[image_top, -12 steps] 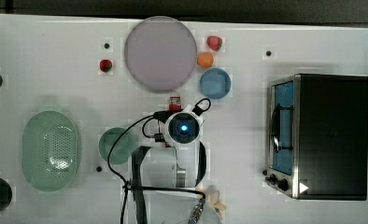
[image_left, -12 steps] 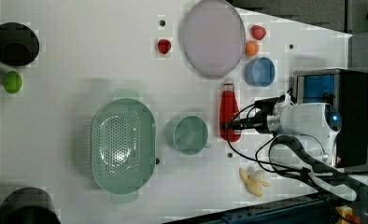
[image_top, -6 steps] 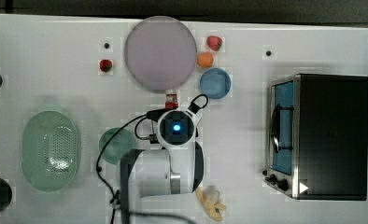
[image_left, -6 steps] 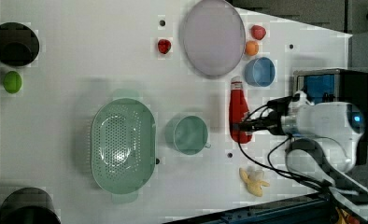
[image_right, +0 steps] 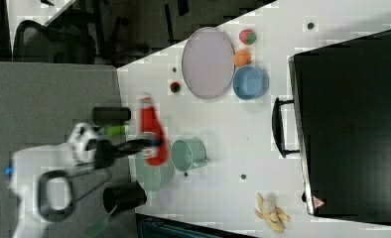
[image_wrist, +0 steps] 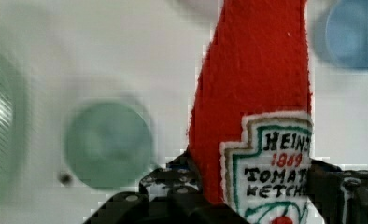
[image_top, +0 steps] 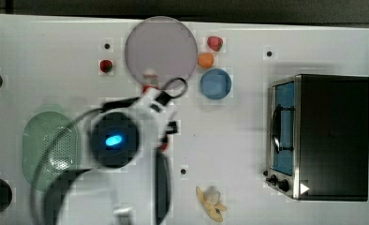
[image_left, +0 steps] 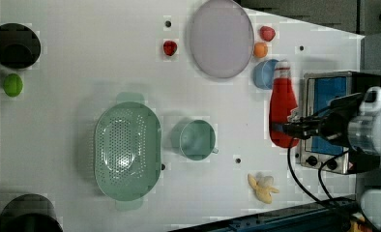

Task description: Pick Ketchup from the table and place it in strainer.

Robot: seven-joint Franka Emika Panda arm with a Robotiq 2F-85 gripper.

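**Ketchup lifted, bound for the strainer**

Gripping the ketchup by its labelled lower body in the claw, jaws clamping both sides, probably for balance. Hanging clear above the worktop, with the strainer waiting beyond the mug.

A red squeeze ketchup bottle with a white cap and a white label edged in green sits in a black claw. The oval perforated plastic strainer is pale mint green, the round mug green, the round plate lilac, the bowl blue, the counter white.
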